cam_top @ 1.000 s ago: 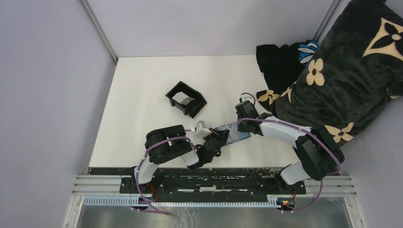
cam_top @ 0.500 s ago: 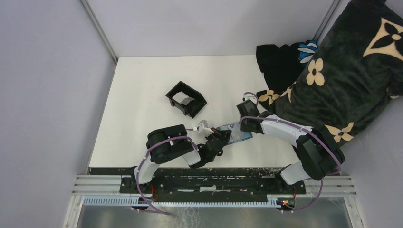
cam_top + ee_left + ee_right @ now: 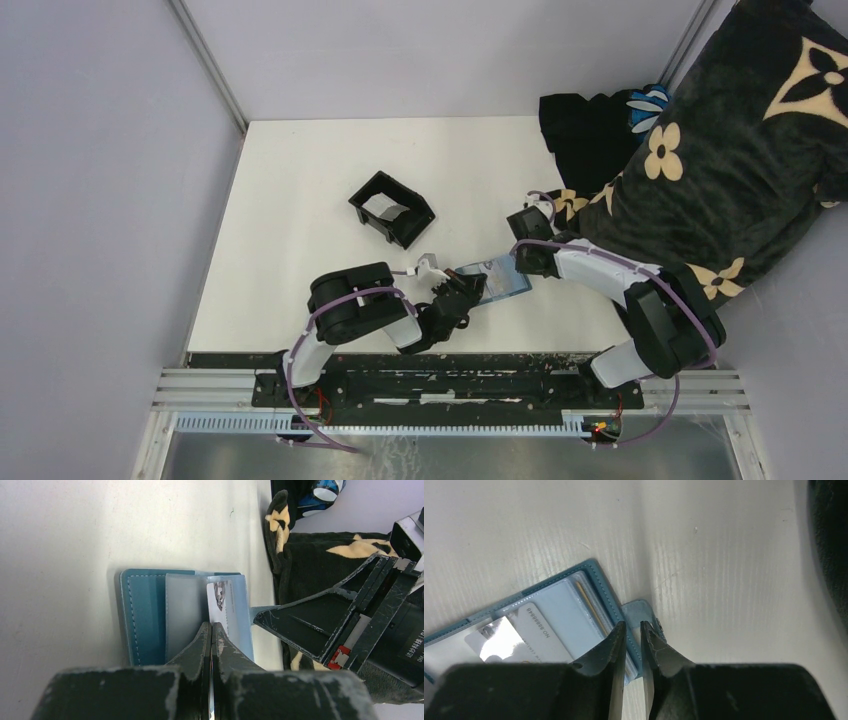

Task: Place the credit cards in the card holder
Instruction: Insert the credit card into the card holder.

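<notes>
White table (image 3: 75, 530), card holder (image 3: 145, 610) before left hand (image 3: 211, 626)

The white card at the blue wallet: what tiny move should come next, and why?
Probably the left tool should slide the card a little deeper into the clear sleeve of the card holder. The left tool is shut on the card's near end, the card looks only partly inside, and the right tool is closing at the holder's edge by the snap tab, seemingly to steady it.

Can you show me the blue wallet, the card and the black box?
wallet (image 3: 142, 615): left wrist view, its teal cover.
card (image 3: 220, 605): left wrist view, its white face.
box (image 3: 408, 228): top view, its near wall.
</notes>
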Controlling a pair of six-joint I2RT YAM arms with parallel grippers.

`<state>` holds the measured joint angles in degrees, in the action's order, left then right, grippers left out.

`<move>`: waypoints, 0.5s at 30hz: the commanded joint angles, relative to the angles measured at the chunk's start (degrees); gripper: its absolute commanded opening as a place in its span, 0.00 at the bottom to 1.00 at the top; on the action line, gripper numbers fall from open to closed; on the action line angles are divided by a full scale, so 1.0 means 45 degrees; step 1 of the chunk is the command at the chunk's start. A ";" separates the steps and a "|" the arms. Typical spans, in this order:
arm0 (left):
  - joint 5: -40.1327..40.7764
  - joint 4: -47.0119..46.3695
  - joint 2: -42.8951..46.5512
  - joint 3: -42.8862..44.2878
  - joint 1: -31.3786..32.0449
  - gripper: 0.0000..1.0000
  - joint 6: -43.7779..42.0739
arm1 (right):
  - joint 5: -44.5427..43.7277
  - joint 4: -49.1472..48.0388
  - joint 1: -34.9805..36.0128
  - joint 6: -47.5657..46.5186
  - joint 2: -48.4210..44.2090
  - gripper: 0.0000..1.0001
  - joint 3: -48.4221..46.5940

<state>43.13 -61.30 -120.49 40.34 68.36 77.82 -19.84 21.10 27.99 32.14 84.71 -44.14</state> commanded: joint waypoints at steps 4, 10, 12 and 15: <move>0.0068 0.0420 -0.0159 0.0000 -0.0066 0.03 -0.1286 | -0.0344 -0.0003 -0.0327 0.0226 0.0438 0.20 -0.0587; -0.0014 0.0340 -0.0029 0.0001 -0.0053 0.03 -0.1817 | 0.0199 -0.0087 -0.0347 0.0240 0.0966 0.13 -0.0632; -0.0086 0.0330 0.0002 0.0011 -0.0075 0.03 -0.1965 | 0.0532 -0.0204 -0.0348 0.0286 0.1023 0.12 -0.0538; -0.0322 0.0184 -0.0018 0.0021 -0.0088 0.03 -0.2191 | 0.0916 -0.0231 -0.0352 0.0333 0.0994 0.10 -0.0434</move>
<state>42.30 -61.41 -120.49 40.34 68.16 74.61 -19.05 21.30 26.55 32.73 88.36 -45.21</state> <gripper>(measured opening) 0.029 0.112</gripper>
